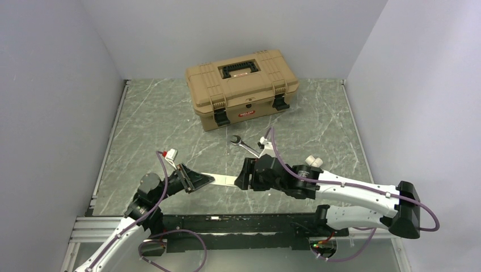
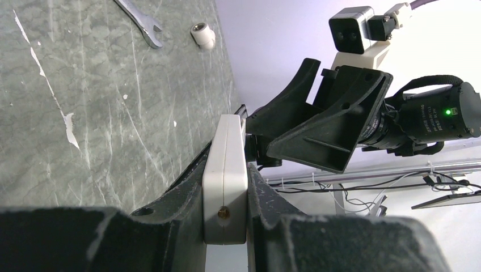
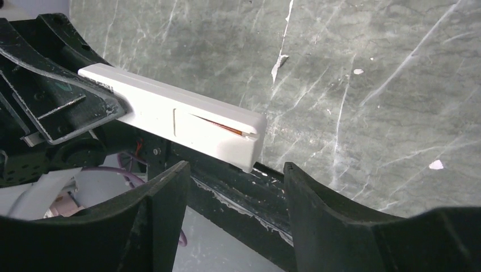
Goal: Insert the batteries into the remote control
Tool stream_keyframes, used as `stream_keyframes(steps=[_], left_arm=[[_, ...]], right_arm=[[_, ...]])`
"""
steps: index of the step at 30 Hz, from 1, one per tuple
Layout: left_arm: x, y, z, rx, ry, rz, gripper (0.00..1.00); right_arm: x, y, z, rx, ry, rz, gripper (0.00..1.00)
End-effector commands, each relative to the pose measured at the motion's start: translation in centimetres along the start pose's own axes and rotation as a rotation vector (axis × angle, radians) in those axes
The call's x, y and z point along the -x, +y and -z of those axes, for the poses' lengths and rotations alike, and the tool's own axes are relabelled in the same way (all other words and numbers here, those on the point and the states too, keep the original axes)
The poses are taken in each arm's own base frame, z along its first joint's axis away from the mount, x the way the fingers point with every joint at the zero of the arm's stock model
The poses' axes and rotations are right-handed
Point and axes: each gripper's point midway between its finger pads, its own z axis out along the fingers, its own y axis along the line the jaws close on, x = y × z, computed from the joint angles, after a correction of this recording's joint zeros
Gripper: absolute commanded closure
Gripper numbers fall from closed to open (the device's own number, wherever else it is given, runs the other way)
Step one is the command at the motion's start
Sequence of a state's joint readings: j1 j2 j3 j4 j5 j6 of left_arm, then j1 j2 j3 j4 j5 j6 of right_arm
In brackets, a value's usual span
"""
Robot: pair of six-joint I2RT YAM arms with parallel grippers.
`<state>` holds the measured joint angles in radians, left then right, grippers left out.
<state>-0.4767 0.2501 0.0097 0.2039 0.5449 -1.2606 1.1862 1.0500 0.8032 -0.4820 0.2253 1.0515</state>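
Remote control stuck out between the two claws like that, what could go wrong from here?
1. The left gripper pinches the remote control at one end only. The rest juts out, so a push from the open right gripper might lever it loose and drop it onto the table.
2. An orange sliver shows along the cover, which looks slightly ajar. If the right gripper closes there, it might jam it.

Marbled table [image 1: 159,124]: toolbox [image 1: 241,88], wrench [image 1: 245,145], perhaps fitting [image 2: 202,35]
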Motion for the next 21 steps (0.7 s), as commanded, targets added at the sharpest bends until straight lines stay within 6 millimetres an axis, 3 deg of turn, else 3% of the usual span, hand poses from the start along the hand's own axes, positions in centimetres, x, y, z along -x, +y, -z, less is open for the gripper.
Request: stream_keyframes(steps=[1,11,21], left_arm=[[-0.5,0.2,0.1,-0.036,0.009,-0.010,1.00],[-0.5,0.0,0.2,-0.043,0.008,-0.009,1.00],[-0.5,-0.1,0.2,-0.046,0.010,-0.009,1.00]], right_arm=[[1.5,2.5,0.0,0.062,-0.036,-0.001,0.36],[1.3,2.1,-1.0,0.054,-0.052,-0.007,0.38],[1.5,2.0,-2.0,0.047,-0.075,-0.013,0.32]])
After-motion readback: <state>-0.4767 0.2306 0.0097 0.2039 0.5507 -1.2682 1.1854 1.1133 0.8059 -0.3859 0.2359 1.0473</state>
